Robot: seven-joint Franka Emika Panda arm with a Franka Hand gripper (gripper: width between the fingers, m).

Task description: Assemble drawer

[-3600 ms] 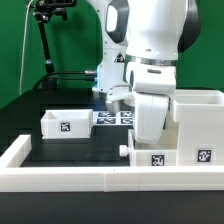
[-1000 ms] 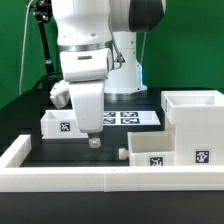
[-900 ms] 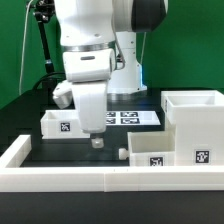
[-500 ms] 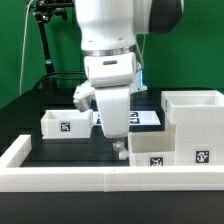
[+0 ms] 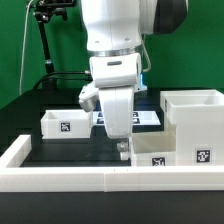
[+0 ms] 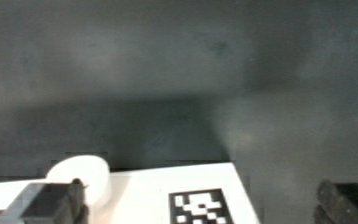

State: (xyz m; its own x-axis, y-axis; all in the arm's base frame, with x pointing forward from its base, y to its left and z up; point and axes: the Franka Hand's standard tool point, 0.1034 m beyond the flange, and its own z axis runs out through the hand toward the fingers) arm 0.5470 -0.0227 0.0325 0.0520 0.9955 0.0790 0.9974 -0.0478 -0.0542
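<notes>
wrist view: dark two-finger gripper (image 6: 197, 205), fingers apart, nothing clamped. straight below it, small white plastic tray (image 6: 140, 195) with round knob (image 6: 83, 170), knob nearer one finger. exterior view: this tray sits just beside large white boxy case (image 5: 195, 118); second small tray (image 5: 64, 124) well apart, farther back. count: two trays, one case, one gripper.

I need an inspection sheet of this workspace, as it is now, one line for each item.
Surface: black table, low white rim in front, marker board flat behind the arm.
Job's things: large case at the exterior view's right; one tray at that view's left; second tray, knob outward, next to the case.
Clutter: nothing seen.
Pincer: open, low over the second tray's knob end.
Cables: two dark cables behind the table.
Surroundings: green backdrop, black stand.
</notes>
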